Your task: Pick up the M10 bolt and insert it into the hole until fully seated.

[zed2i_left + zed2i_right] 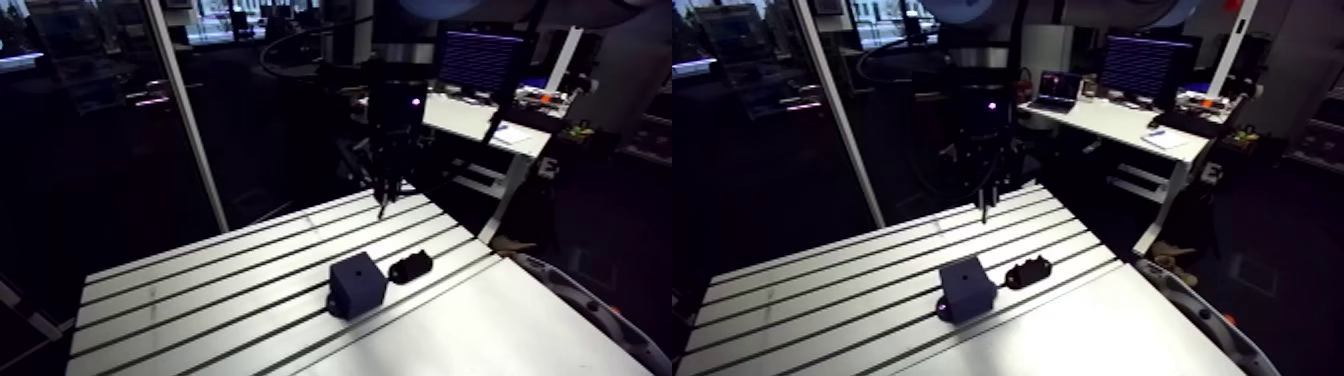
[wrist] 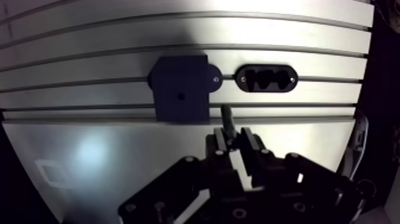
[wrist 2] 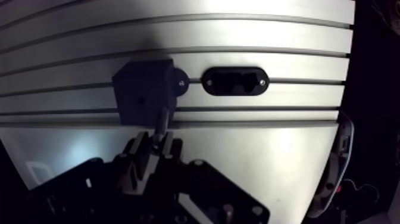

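Observation:
My gripper (image 2: pixel 233 136) is shut on a dark M10 bolt (image 2: pixel 227 118), whose shank sticks out past the fingertips. In the arm view the gripper (image 1: pixel 385 190) hangs well above the far part of the table with the bolt (image 1: pixel 381 208) pointing down. A dark blue block (image 2: pixel 178 89) with a small hole in its top face stands on the slotted table, ahead of the gripper and slightly to one side. In the arm view the block (image 1: pixel 356 285) sits nearer the front than the gripper.
A black oval holder (image 2: pixel 266 78) with raised prongs lies right beside the block, also seen as the holder (image 1: pixel 411 266) in the arm view. The slotted aluminium table (image 1: pixel 200 300) ends at an edge on the right, with a smooth plate (image 1: pixel 480 330) at the front.

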Tool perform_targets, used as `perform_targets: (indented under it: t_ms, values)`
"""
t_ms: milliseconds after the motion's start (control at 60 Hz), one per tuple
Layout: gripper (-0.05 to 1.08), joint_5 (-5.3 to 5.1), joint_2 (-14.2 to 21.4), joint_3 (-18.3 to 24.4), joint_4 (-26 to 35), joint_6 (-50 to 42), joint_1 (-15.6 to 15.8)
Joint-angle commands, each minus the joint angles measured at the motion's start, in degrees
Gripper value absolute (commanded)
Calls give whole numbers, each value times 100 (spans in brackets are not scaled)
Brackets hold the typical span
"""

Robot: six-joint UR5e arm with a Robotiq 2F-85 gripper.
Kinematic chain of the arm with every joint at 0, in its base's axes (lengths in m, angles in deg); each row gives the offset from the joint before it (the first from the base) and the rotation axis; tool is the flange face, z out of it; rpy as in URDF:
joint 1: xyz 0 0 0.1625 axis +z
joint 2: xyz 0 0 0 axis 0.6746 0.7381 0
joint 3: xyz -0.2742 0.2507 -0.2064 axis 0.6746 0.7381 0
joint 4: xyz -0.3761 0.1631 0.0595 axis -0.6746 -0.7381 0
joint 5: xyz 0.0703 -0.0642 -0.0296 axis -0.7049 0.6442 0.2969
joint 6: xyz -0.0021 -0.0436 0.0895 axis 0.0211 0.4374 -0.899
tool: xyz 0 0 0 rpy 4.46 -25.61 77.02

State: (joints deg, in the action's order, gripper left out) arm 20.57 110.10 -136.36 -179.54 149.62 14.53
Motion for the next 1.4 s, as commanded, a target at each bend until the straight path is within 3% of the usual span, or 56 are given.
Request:
perform_targets:
  t_ms: [17,183,467,917,1400]
  values:
    - [108,287,-100,270,531,-367,254]
    - [108,338,-170,413,956,-420,358]
    - [108,365,-295,364,948,-569,685]
    - [108,383,-385,127,372,-675,705]
    - [108,366,-433,-59,255,-675,706]
